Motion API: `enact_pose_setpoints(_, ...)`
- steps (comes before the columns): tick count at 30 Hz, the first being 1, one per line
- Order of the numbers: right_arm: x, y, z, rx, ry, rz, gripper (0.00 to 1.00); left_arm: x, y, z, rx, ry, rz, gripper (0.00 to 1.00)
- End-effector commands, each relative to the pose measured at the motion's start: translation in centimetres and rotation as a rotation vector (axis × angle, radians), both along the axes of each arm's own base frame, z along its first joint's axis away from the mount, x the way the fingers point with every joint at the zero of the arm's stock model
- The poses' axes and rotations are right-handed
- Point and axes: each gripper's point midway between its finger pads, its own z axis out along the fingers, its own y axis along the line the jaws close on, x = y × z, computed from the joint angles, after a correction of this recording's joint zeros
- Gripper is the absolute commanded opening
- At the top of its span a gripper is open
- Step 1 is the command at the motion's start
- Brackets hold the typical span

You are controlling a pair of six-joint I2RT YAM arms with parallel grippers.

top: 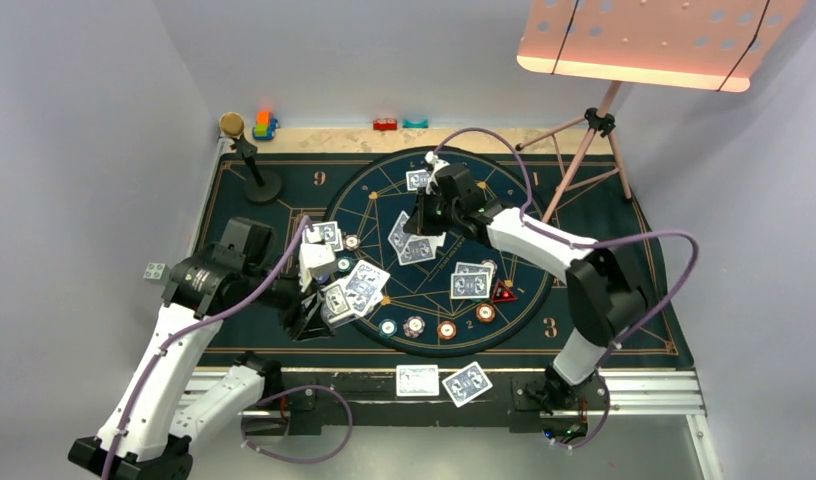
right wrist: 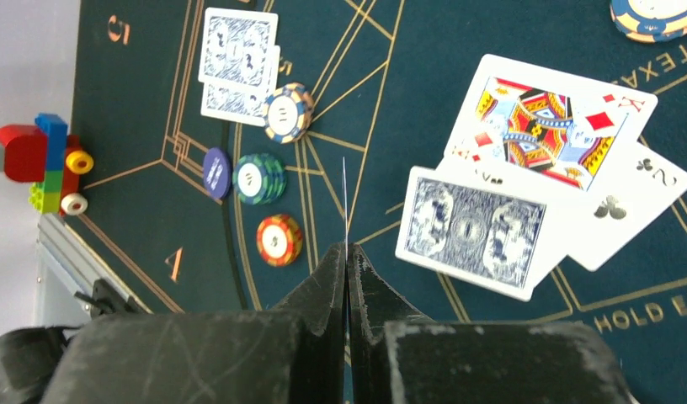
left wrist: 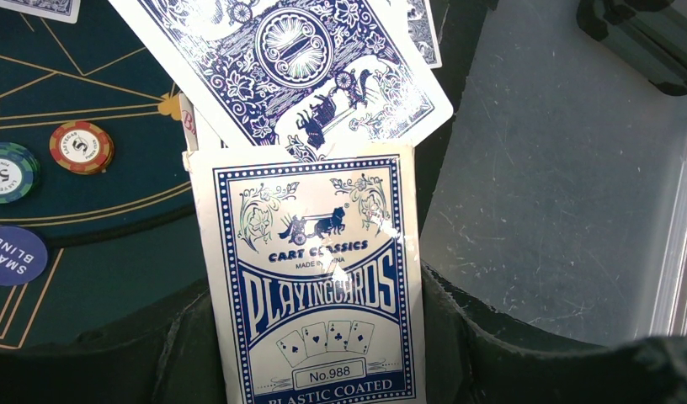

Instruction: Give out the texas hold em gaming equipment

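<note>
While the left gripper (top: pixel 310 312) clamps the card box (left wrist: pixel 315 278) lengthwise, open end outward, the right gripper (right wrist: pixel 347 252) pinches one card (right wrist: pixel 345 198) edge-on, pointing straight out.

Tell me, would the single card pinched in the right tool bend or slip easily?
Probably bendy: the card shows only as a hair-thin edge beyond the right tool. Likely slippery too, since the card box reads plastic coated.

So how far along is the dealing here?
Done: blue-backed playing cards lie around the dark green mat, round poker chips along its circle. In hand: left gripper clamps the white-and-blue card box; right gripper pinches one thin card edge-on. Left: setting that card down, likely more from the box.
</note>
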Motion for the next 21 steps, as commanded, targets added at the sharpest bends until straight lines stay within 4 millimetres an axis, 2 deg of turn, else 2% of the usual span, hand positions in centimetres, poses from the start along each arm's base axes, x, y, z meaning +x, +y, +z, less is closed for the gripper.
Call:
enact_pose_setpoints(1, 3.4, 1.8, 0.8, 0.113, -0.055, -0.006, 0.00, 0.0, -0.5, 0.4, -0.039, -0.028, -0.046, 0.02)
enact_pose_setpoints(5, 4.4, 1.0, -3.2, 0.067, 0.015, -0.038, 0.00, 0.0, -0.6, 0.3, -0.040, -0.012, -0.058, 0.03)
enact_pose_setpoints(11, 4.2, -0.4, -7.1, -0.026, 0.098, -0.074, 0.01, 0.3, -0.8, 0.5, -0.042, -0.013, -0.079, 0.05)
enact_pose_setpoints(13, 4.0, -0.9, -7.9, -0.060, 0.125, -0.083, 0.12, 0.5, -0.9, 0.9, -0.045, -0.027, -0.087, 0.05)
enact_pose_setpoints(17, 3.6, -1.9, -7.6, -0.104, 0.135, -0.106, 0.49, 1.3, -1.0, 1.7, -0.037, -0.070, -0.115, 0.06)
enact_pose_setpoints(19, 3.4, -2.4, -6.2, -0.110, 0.117, -0.114, 0.62, 1.8, -1.1, 1.9, -0.029, -0.090, -0.133, 0.07)
enact_pose_setpoints(21, 3.2, -2.8, -3.8, -0.095, 0.075, -0.118, 0.71, 2.1, -1.2, 1.9, -0.025, -0.088, -0.145, 0.07)
